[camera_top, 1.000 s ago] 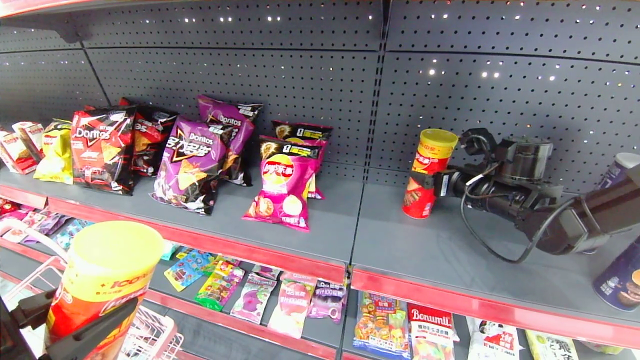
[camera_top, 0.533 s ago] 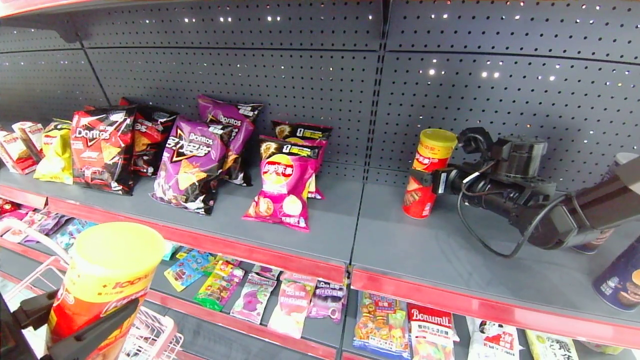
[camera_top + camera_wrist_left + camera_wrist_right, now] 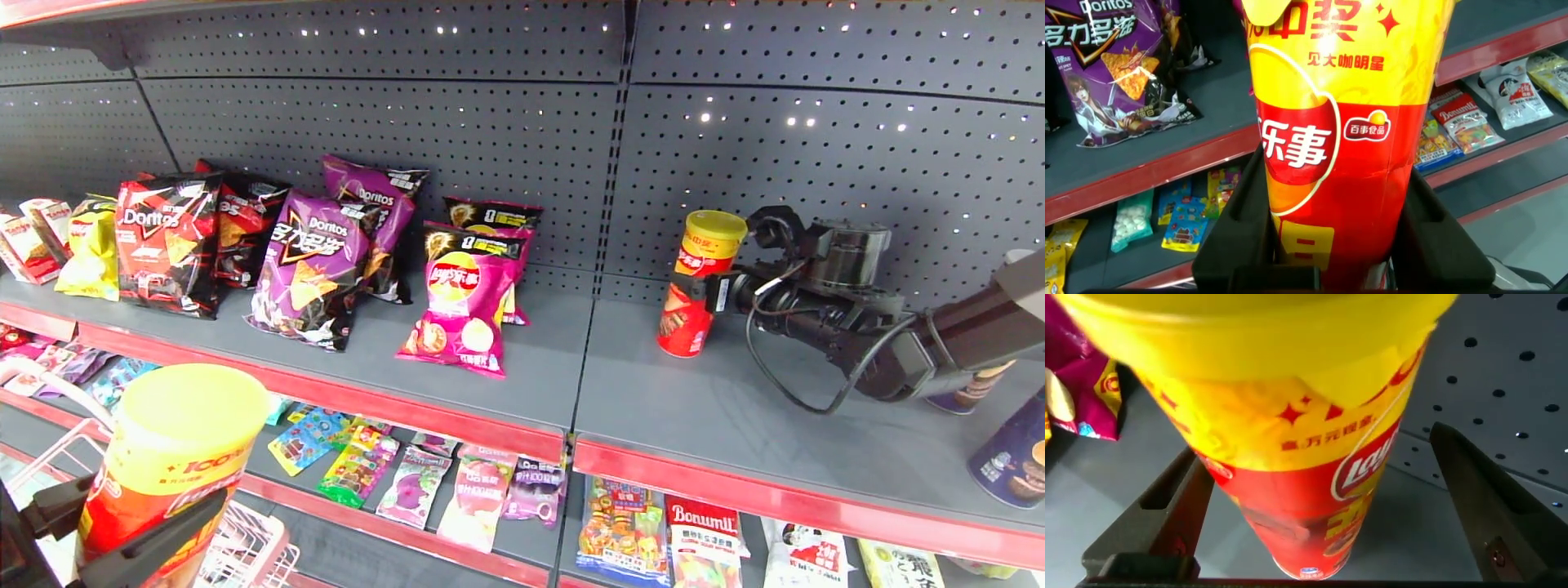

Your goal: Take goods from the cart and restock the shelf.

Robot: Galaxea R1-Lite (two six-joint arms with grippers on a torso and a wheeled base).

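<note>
On shelf [image 3: 735,416], right jaws apart around upright can [image 3: 707,245], arm [image 3: 963,339] level, left jaws gripping second can [image 3: 167,457]

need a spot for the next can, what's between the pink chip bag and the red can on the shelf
Bare grey shelf, crossed only by a panel seam, as the head view shows.

A shop: pegboard-backed shelf [image 3: 555,367] stocked with packaged snack bags [image 3: 310,261].

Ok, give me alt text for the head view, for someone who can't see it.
The right tool straddles a yellow-lidded red chip can standing on the grey shelf, right of chip bags. Bottom left, the left tool holds a matching can near a pink cart.
</note>
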